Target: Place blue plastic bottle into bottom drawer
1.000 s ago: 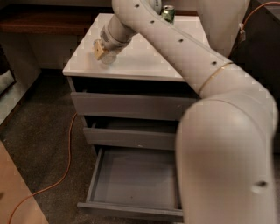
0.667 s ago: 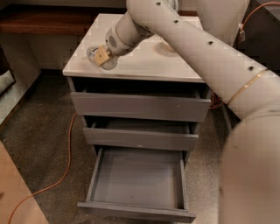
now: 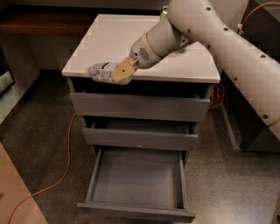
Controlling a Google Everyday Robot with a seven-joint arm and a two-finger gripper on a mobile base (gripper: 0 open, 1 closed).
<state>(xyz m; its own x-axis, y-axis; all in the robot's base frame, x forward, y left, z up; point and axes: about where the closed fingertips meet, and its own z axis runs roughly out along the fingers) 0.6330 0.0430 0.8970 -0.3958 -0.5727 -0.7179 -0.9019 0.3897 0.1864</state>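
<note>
The blue plastic bottle (image 3: 101, 71), small and see-through with a pale label, lies sideways in my gripper (image 3: 118, 73), which is shut on it. Gripper and bottle hang over the front left edge of the white cabinet top (image 3: 113, 39), above the top drawer front. The bottom drawer (image 3: 138, 179) is pulled wide open below, grey inside and with nothing in it. My white arm (image 3: 205, 30) reaches in from the upper right.
The middle drawer (image 3: 140, 138) stands slightly out; the top drawer (image 3: 140, 106) is partly open. An orange cable (image 3: 65, 166) runs over the carpet at the left. A green can (image 3: 164, 9) peeks from behind the arm at the back. A dark cabinet (image 3: 258, 87) stands to the right.
My gripper has carried the bottle from over the cabinet top forward to its front left edge. The arm has swung away, uncovering the drawers.
</note>
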